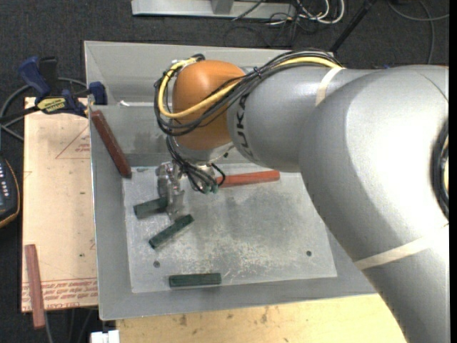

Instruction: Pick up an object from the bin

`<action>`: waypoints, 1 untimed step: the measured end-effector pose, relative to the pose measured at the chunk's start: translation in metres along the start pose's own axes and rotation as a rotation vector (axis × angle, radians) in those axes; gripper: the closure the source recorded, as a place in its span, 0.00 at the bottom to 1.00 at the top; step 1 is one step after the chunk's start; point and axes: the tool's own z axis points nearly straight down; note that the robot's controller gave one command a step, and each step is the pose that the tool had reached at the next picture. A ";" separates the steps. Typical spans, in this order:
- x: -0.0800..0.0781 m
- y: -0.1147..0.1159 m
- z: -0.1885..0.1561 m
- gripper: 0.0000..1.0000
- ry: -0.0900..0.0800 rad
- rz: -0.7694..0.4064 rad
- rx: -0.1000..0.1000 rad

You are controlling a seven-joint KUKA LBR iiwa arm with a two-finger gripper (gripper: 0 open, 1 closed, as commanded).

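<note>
Grey bin point(107, 277): the right half of the floor is bare but for the red stick, and all other loose parts sit left of centre. Brown stick point(111, 145) leans along the left wall, upper end near the rim, lower end on the floor. Red stick point(251, 179) lies flat mid-floor, its left end hidden behind the wrist. Three dark green blocks:
- near block point(148, 209), left-centre, slightly tilted
- tilted block point(171, 231), just in front of it, angled, not touching
- front block point(194, 280), flat along the floor's front edge, well apart from the rest, open floor around it

Writing: KUKA lettering point(239, 131) runs vertically on the link behind the wrist, first letter partly covered by cables point(166, 95).

Arm point(335, 141) comes in from the right, and its thick link covers the bin's right side and back-right corner. Orange cover point(203, 102) sits over the wrist, with yellow and black cables looped round it. Gripper point(172, 206) points down at left-centre, tip at the right end of near block, with tilted block just in front. Can't tell if it's open or closed, or if it touches the block
</note>
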 end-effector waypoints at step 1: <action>0.031 0.073 -0.142 1.00 -0.008 -0.018 -0.003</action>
